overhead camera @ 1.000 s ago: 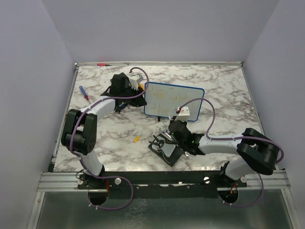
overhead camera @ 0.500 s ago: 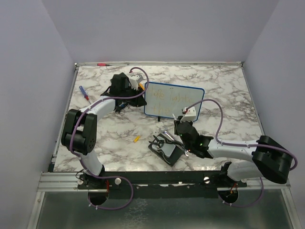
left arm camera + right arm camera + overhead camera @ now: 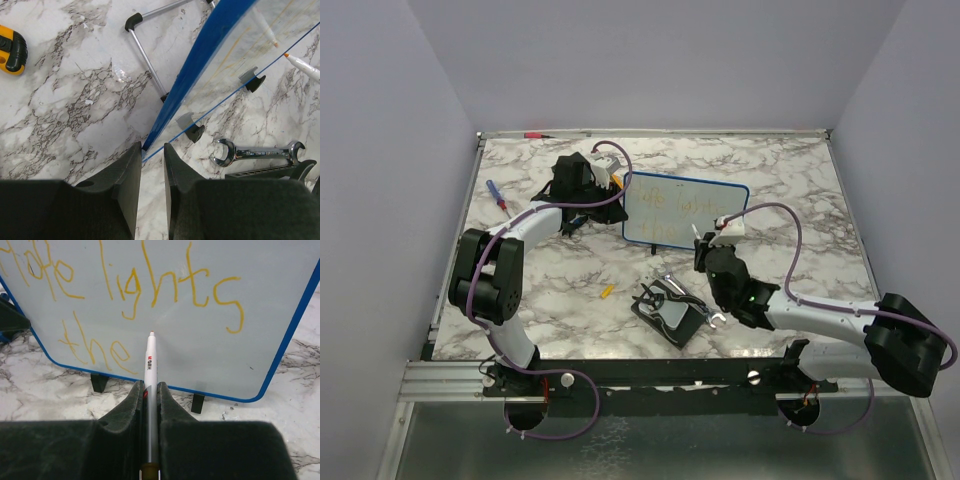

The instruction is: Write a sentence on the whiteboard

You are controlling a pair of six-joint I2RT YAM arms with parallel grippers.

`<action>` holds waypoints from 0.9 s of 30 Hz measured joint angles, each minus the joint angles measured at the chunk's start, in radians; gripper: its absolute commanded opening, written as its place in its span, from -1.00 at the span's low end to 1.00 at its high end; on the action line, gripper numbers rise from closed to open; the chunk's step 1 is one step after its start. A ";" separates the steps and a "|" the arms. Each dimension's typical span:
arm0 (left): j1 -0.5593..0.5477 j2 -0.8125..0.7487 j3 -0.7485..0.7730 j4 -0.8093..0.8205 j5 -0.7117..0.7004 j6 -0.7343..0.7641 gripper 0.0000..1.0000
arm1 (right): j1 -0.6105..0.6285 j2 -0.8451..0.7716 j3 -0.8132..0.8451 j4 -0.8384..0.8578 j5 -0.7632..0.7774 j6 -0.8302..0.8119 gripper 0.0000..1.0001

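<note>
Whiteboard [image 3: 685,212] upright, long axis left-right, lettered face toward right hand [image 3: 149,388].

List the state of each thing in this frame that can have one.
whiteboard: upright on its feet
sentence: two orange lines, the second stopping at "the"
marker: uncapped, tip pointing at the whiteboard
left gripper: shut on the whiteboard's rim
right gripper: shut on the marker
wrench: lying flat
</note>
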 measured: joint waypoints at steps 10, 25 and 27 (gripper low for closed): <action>0.000 0.000 0.000 0.000 0.000 0.000 -0.50 | -0.027 0.024 -0.001 0.038 -0.014 -0.016 -0.99; 0.000 0.000 0.000 0.000 -0.001 0.000 -0.50 | -0.031 0.043 -0.021 0.018 -0.024 0.058 -0.99; 0.000 0.000 0.000 0.000 -0.002 0.000 -0.50 | -0.031 0.049 -0.028 0.007 -0.029 0.080 -0.99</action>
